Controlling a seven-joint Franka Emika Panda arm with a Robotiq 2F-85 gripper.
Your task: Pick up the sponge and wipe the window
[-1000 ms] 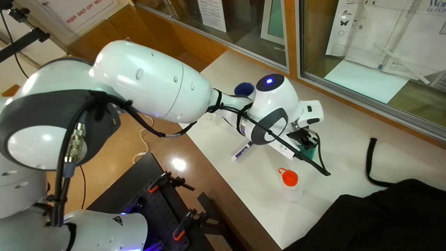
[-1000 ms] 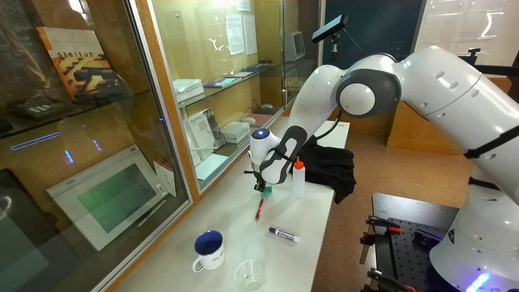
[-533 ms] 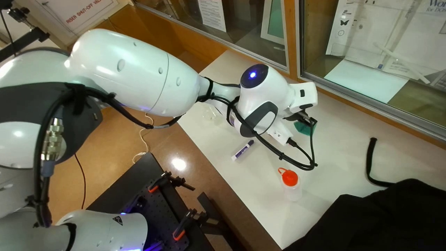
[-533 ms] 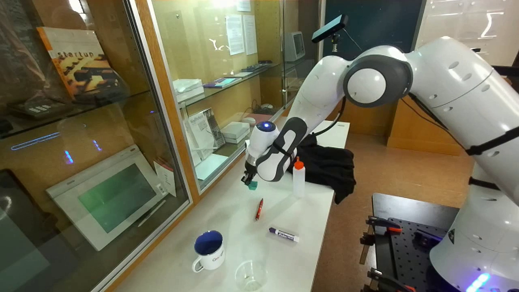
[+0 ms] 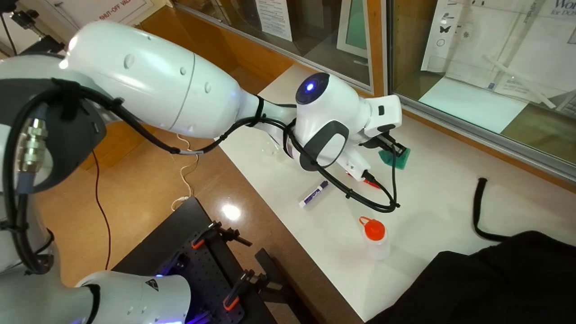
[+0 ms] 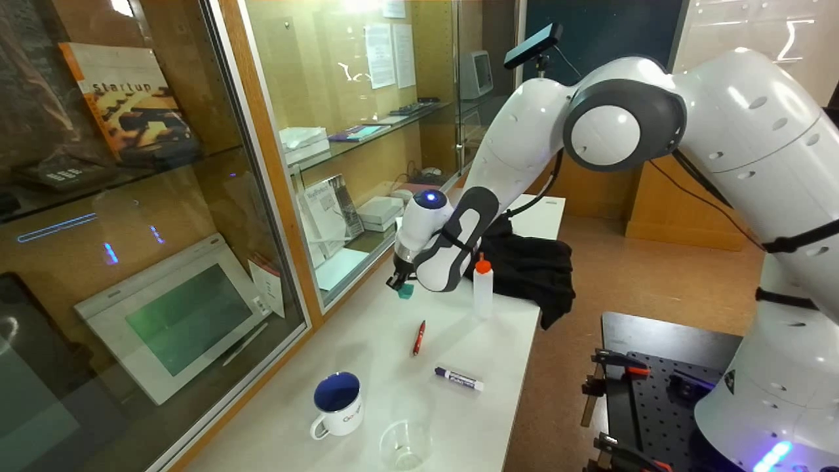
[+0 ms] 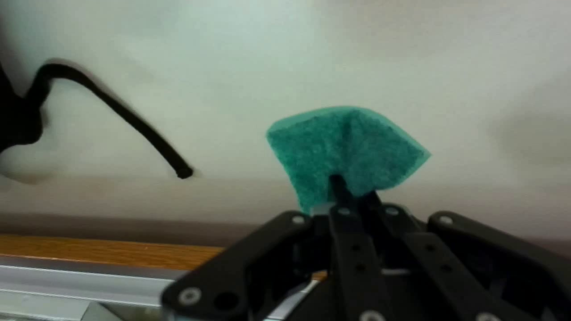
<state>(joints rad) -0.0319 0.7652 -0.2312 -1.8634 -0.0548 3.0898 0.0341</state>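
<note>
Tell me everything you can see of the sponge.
The sponge is teal-green, with a darker, fuzzy-looking face and a paler strip along its outer edge. It looks soft: the claw pinches it near one end, creasing it down the middle so the free part spreads like a fan. The claw hides part of the gripped end. It appears held above the white table, near the window but apart from it; only the claw is seen touching it.

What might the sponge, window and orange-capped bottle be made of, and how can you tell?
Sponge: probably matte, fibrous foam; mottled, creased face.
Window: likely glossy glass, perhaps acrylic; see-through, with light reflections.
Bottle: seemingly plastic, perhaps satin; cloudy, translucent wall.
</note>
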